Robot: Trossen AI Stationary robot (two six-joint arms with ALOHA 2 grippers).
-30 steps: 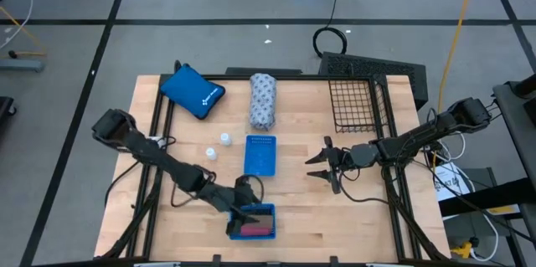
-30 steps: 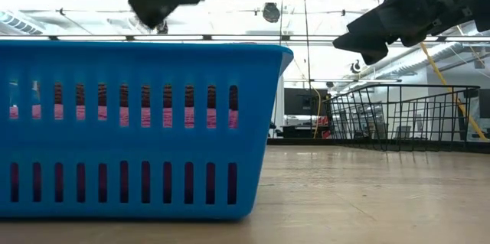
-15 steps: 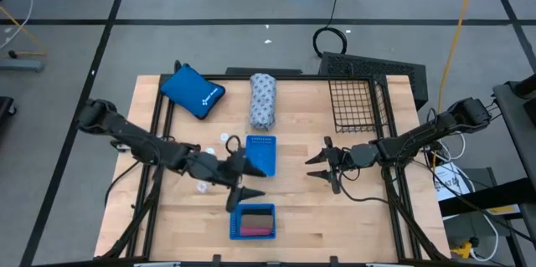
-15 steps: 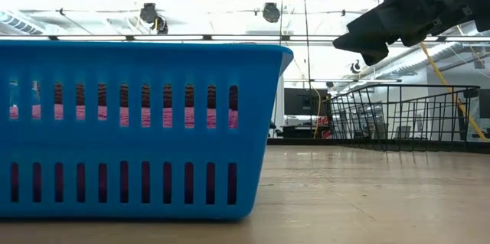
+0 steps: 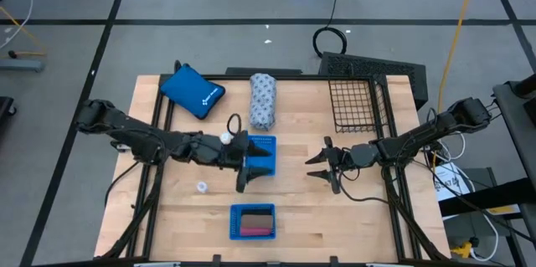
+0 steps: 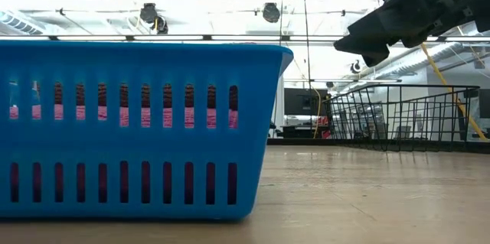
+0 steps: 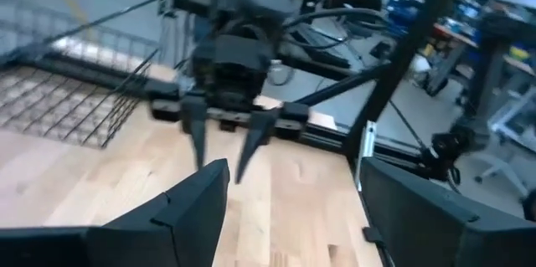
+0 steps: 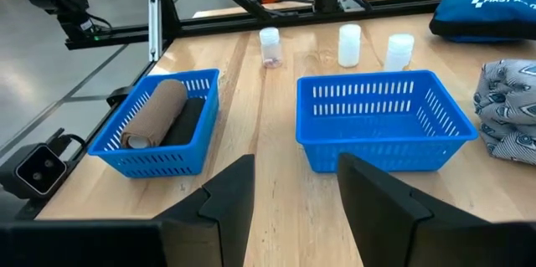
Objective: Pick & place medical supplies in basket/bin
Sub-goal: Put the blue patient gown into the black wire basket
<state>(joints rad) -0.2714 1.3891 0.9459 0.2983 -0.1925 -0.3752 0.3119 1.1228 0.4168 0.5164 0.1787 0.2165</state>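
Black left gripper (image 5: 248, 169) is hovering, fingers apart and empty, over a blue tray (image 5: 260, 155); the wire basket (image 5: 358, 105) is sitting beyond. Left wrist: right gripper (image 7: 222, 146) is facing it, prongs spread. Right wrist: three white bottles (image 8: 349, 44) are standing past its parted fingers (image 8: 228, 197).

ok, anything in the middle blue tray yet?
No. In the right wrist view the middle blue tray is empty; the three white bottles stand on the table behind it.
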